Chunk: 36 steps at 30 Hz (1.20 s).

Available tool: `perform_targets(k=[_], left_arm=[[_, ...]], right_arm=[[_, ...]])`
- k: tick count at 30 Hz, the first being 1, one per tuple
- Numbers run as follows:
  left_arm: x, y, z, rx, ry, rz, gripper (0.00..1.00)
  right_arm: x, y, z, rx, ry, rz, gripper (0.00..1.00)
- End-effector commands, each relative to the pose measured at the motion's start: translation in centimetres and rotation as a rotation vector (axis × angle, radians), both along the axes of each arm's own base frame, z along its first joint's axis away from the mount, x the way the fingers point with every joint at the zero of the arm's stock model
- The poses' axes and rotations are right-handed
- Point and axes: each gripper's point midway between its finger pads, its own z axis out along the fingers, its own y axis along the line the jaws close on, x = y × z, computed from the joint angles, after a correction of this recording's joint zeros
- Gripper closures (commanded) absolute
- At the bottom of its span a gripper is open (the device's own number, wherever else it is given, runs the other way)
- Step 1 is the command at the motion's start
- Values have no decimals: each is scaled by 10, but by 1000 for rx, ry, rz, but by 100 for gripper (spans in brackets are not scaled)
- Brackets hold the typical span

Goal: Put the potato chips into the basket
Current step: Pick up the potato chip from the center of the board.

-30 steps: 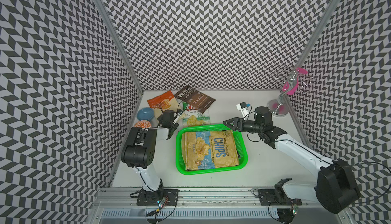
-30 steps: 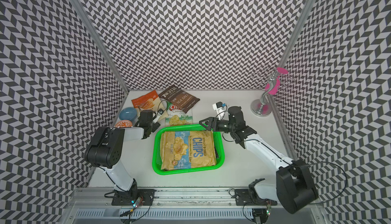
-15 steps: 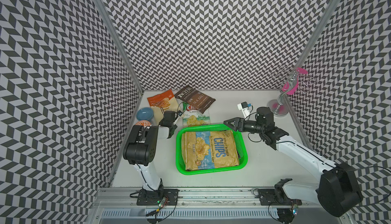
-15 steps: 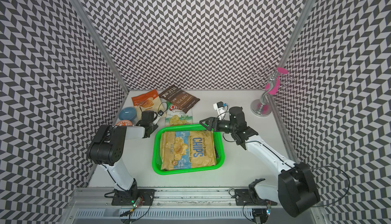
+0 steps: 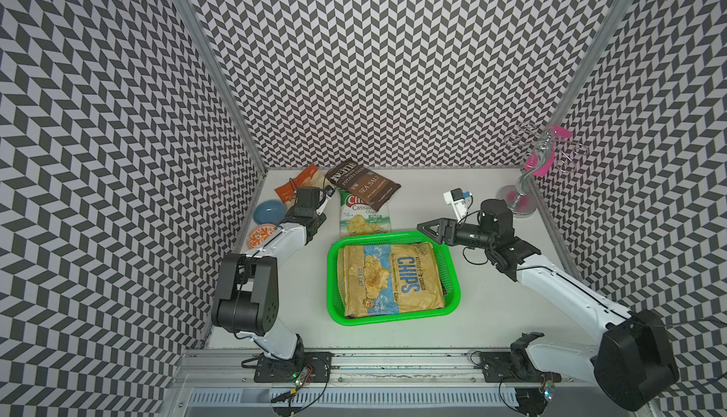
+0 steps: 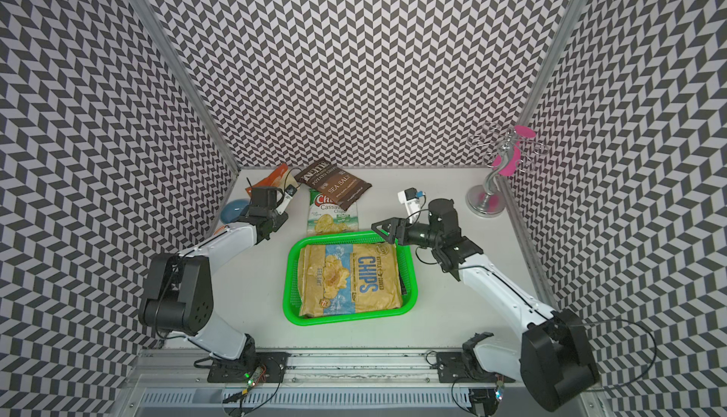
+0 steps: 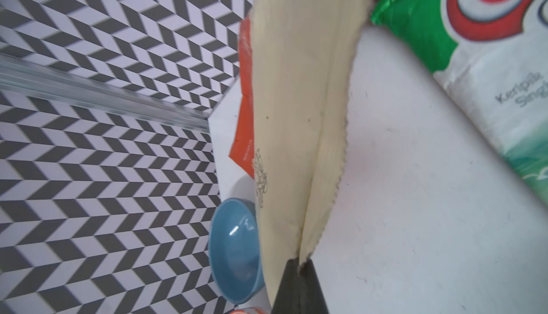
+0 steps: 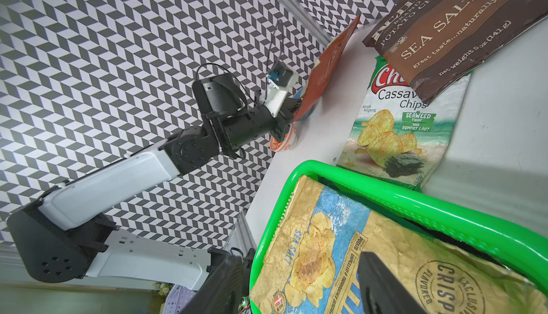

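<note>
Three tall walls (image 5: pixel 393 61) papered in a black-and-white chevron pattern enclose a plain white surface (image 5: pixel 491 316). Bare metal posts (image 5: pixel 210 65) run up the two back corners. A metal rail (image 5: pixel 393 358) edges the near side. Behind the right gripper (image 5: pixel 425 228), a chrome wire stand (image 5: pixel 517 204) with pink parts stands in the back corner. Light is even, shadows soft.

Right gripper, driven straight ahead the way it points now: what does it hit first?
Either the green-white Cassava Chips bag just beyond the green basket's far rim or, if the right gripper rides above it, the left arm's gripper or wrist, or the orange bag it holds. Height is unclear.
</note>
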Motion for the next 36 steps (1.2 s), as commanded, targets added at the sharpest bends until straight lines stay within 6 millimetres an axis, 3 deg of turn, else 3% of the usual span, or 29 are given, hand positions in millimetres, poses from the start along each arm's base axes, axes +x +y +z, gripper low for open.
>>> perform_targets(k=[1,11,19,26,30,33,36], left_arm=[[-3,-6,42,-47,-31,-23,100],[-8,-28,134,-114,-97,-118,100],[-30,-79,212,-187,-168,-365,100],[-56,-125,245,-238,-159,-569,100],[-88,-153,261,-277,-154,-756,100],[-111,-169,273,-308,-168,-869,100],[-121,-179,278,-339,-148,-918,100]], right_arm=[[-2,0,19,34,-82,10,34],[-5,-2,34,31,-158,15,35],[-12,-8,57,27,-289,4,35],[-14,-21,76,11,-437,-74,35],[-17,-34,79,0,-528,-149,36],[-28,-42,85,-5,-637,-171,36],[-40,-48,94,6,-712,-181,34]])
